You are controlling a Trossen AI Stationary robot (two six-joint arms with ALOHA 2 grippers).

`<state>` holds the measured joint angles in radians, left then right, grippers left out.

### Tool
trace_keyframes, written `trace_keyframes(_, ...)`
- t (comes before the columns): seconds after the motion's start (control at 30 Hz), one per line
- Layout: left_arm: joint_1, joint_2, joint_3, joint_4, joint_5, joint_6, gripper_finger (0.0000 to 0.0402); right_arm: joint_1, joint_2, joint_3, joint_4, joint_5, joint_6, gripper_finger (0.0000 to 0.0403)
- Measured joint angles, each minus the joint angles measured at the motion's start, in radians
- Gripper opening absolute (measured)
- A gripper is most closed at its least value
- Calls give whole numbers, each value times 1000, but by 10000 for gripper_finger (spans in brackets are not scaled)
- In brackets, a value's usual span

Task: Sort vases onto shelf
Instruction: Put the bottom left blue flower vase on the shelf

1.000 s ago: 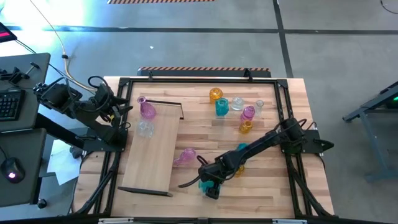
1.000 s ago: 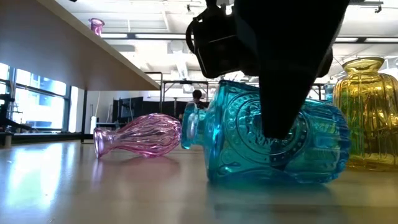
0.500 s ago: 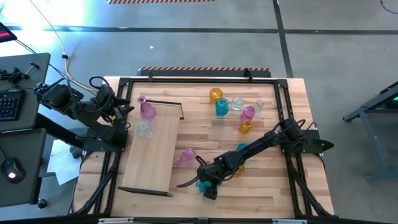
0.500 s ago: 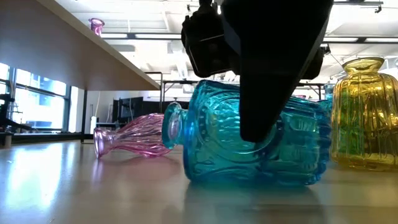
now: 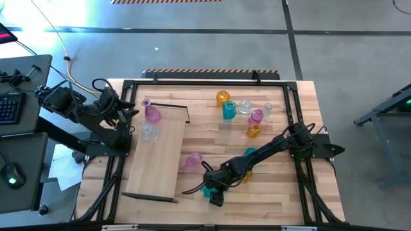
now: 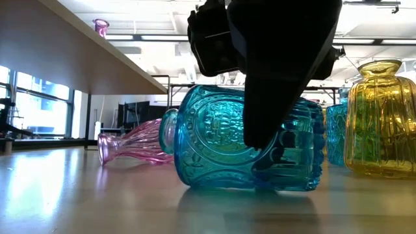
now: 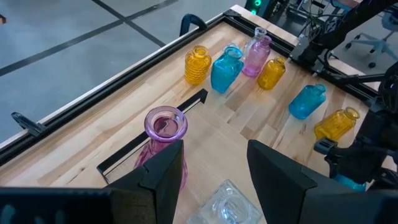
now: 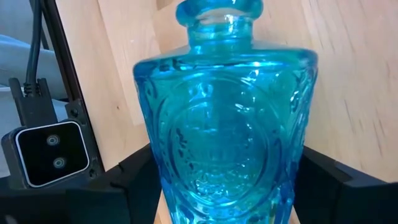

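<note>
Low centre of the high view, the right gripper (image 5: 210,190) straddles the teal vase (image 6: 247,140) lying on its side, fingers alongside it, grip unclear; left gripper (image 7: 211,171), upper left, stands apart left of the shelf (image 5: 157,160)

Teal bottle (image 5: 208,190) mostly covered by right gripper (image 5: 212,194) from above; base cut off in right wrist view. Finger (image 6: 279,71) masks its middle at desk level. Amber vase (image 6: 380,120) clipped at 3 o'clock.
</note>
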<state>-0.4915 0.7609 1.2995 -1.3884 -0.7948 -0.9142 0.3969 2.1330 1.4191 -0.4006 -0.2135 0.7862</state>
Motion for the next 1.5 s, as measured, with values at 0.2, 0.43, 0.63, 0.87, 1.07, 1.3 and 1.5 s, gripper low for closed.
trace_keyframes(0.2,0,0,0,0,0,0,170,2,1,36,-12,54,-1,254)
trace_keyframes(0.43,0,0,0,0,13,0,170,-6,-1,75,-23,208,7,252)
trace_keyframes(0.63,0,0,0,-1,36,1,170,-3,-4,93,-81,248,45,252)
trace_keyframes(0.87,0,0,0,-1,43,1,170,0,-11,94,-83,246,115,252)
trace_keyframes(1.07,0,0,0,-1,53,2,170,3,-67,97,-99,309,149,252)
trace_keyframes(1.3,0,7,0,0,49,27,170,-5,-164,98,-101,520,157,252)
trace_keyframes(1.5,0,36,-1,0,49,28,170,-17,-233,99,-14,706,124,252)
